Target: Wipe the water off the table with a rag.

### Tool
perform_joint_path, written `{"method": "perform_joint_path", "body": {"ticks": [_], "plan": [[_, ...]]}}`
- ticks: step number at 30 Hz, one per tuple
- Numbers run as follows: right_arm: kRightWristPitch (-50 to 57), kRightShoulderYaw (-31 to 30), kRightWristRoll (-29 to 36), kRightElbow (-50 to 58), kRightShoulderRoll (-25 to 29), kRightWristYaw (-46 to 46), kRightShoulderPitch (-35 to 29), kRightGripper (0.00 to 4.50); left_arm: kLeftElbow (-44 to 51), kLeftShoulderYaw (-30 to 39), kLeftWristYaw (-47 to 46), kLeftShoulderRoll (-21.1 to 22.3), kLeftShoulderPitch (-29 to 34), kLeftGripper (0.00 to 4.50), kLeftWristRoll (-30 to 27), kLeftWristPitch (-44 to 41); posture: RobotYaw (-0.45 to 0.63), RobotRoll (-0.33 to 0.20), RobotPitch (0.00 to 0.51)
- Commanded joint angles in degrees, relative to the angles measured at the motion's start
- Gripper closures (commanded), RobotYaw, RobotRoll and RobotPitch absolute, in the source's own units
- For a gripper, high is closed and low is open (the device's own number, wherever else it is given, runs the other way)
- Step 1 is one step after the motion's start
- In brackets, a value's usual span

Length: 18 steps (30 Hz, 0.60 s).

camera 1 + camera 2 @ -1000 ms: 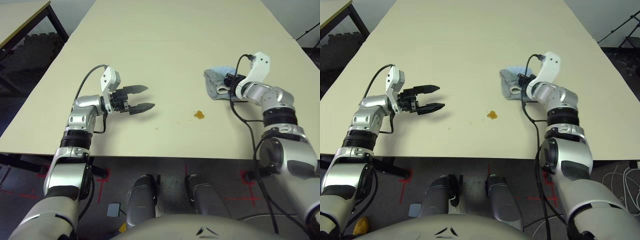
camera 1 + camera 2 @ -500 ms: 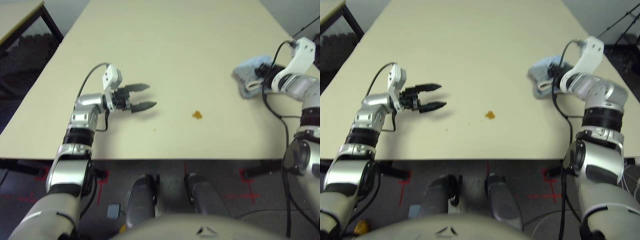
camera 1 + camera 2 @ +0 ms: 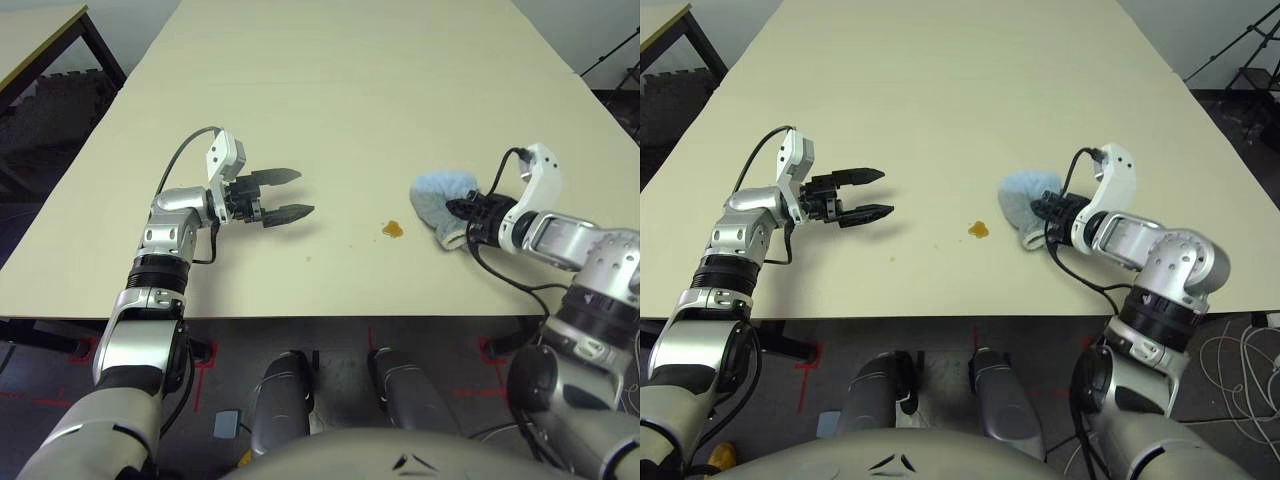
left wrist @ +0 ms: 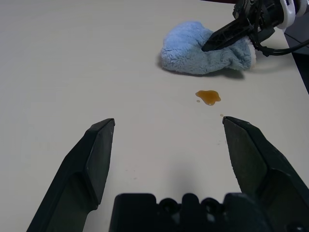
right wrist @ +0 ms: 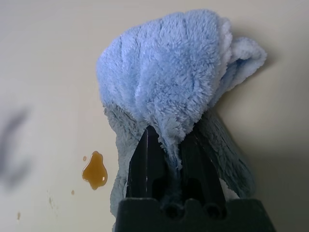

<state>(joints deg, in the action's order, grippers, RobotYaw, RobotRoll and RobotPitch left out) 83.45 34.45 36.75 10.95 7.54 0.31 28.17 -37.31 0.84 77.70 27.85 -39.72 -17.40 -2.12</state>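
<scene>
Now right end effector (image 5: 169,159) clamped on rag (image 5: 169,72); press flat, drag over water (image 5: 94,170); left end effector (image 4: 169,140) apart.

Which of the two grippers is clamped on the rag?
The right gripper, fingers shut on the blue rag; the left gripper hangs open over bare table.

Silver, segmented forearms with black ribbed bands at the joints; white plastic camera housings at both wrists, each trailing a looped black cable. Left gripper (image 3: 288,195) and right gripper (image 3: 452,207) of matte black, tapering pointed fingers (image 4: 94,159) on blocky black bases
</scene>
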Motion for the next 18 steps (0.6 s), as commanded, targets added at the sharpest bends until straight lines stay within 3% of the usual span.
{"method": "perform_joint_path", "body": {"ticks": [1,18], "plan": [[-1.5,-0.6,-2.5,-1.2,-1.7,1.8,-1.7,4.42,-1.2,-0.7,1.2,0.6,-0.6,0.00,0.7,-0.1,-0.28,0.000,0.141],[-2.0,-8.6,-3.9,-1.1,-14.3,3.1,-1.8,4.42,0.2,-1.7,4.8,1.7,0.2,0.00,0.5,-1.0,-0.27,0.000,0.135]]}}
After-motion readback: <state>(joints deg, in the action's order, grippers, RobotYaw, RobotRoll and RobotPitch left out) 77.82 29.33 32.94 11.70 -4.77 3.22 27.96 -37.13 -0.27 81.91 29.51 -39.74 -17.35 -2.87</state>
